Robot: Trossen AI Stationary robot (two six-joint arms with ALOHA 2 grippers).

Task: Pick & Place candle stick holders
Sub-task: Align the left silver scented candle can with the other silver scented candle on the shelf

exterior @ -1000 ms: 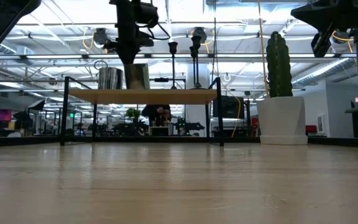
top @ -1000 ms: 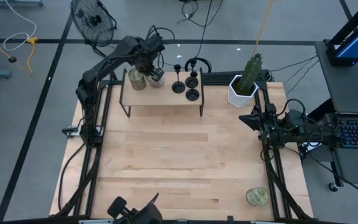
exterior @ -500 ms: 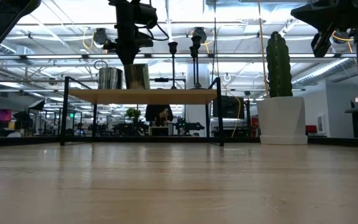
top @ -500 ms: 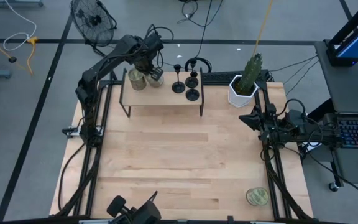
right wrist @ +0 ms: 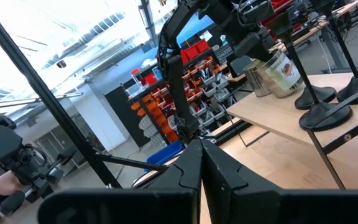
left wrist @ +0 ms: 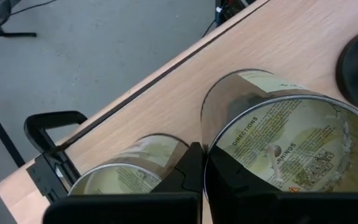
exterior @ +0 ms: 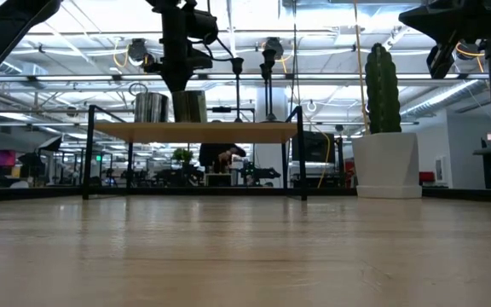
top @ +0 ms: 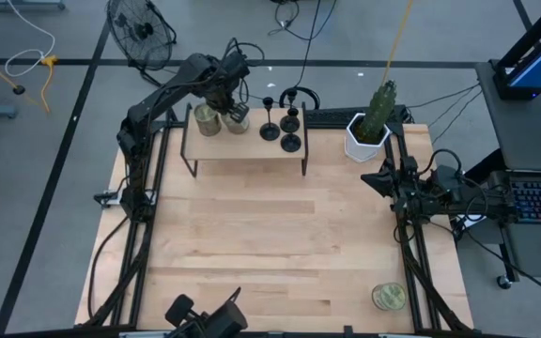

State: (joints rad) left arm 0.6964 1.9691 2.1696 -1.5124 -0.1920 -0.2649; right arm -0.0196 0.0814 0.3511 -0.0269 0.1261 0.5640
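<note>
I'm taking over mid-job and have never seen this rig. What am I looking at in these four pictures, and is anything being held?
This is a two-armed robot at a wooden table. One picture looks straight down, one looks level across the tabletop, and one comes from a camera on each wrist. At the far end, a small raised shelf carries two glass jar candles and three black candle stick holders. The left gripper holds the rim of one of the jars, which fill its wrist picture. The right gripper waits at the table's right edge, fingers shut on nothing. A potted cactus and a third jar candle sit on the table. No holder is held.
</note>
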